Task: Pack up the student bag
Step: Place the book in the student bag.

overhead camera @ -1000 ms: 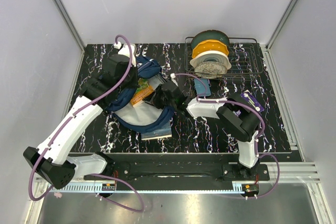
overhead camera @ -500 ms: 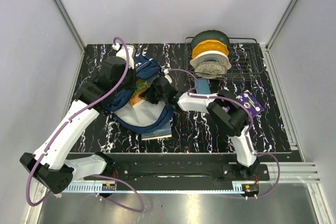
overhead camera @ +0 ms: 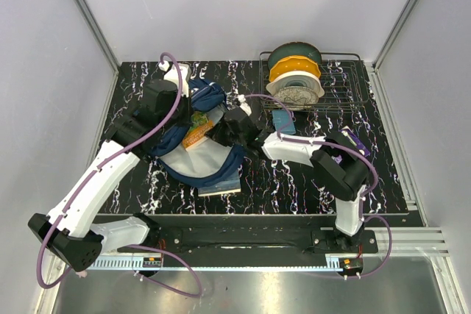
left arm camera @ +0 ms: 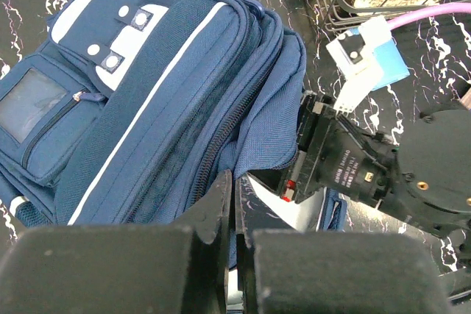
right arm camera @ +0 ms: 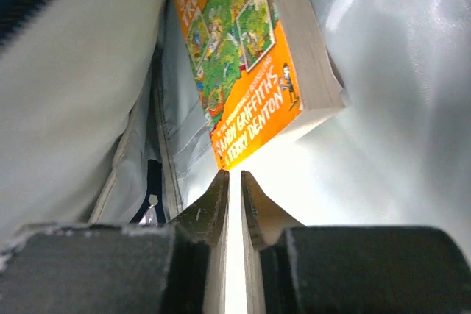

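Navy fabric with white trim is what's seen first: the student bag (left arm camera: pixel 147 101) is laid on the left half of the table (overhead camera: pixel 309 182), mouth turned toward the right arm. The right gripper (right arm camera: pixel 234 176) is poked inside the pale lining, fingers squeezed to a thin slit, nothing clearly held. An orange book (right arm camera: pixel 250 71) is lodged just ahead of them, its long axis running away, deeper in. The left gripper (left arm camera: pixel 237 204) is shut by the bag's flap; a pinch on fabric can't be confirmed. Any push is probably best made by the right arm.
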Robot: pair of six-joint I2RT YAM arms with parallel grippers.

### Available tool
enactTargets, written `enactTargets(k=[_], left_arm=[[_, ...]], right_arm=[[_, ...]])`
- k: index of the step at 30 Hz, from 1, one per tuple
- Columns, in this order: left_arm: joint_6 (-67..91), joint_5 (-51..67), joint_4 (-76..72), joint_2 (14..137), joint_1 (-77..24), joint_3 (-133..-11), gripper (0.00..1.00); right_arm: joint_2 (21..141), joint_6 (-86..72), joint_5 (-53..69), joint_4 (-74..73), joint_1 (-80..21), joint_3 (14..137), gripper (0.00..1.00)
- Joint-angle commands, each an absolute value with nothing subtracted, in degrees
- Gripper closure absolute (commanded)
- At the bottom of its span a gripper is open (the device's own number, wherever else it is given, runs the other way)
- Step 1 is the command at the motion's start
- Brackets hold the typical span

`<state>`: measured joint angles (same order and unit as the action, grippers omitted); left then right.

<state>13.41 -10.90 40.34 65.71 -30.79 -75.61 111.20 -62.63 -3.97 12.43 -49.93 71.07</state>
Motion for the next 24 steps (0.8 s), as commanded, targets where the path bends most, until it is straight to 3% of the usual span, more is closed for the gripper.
enactTargets(k=[1, 14, 24], left_arm=[[13.45, -11.43, 31.99, 63.72, -30.59, -77.61, 1.0], [12.92, -10.02, 32.43, 62.75, -30.59, -78.13, 1.0], [11.78, -6.68, 32.43, 62.31, -30.59, -77.35, 1.0]], right_arm=[[108.37, -59.5, -5.98, 10.37, -49.84, 70.31, 0.84], [115.31, -59.24, -2.99, 10.2, -49.83, 74.35, 0.87], [122.77, -54.67, -0.35, 10.37, -48.69, 86.9, 0.84]])
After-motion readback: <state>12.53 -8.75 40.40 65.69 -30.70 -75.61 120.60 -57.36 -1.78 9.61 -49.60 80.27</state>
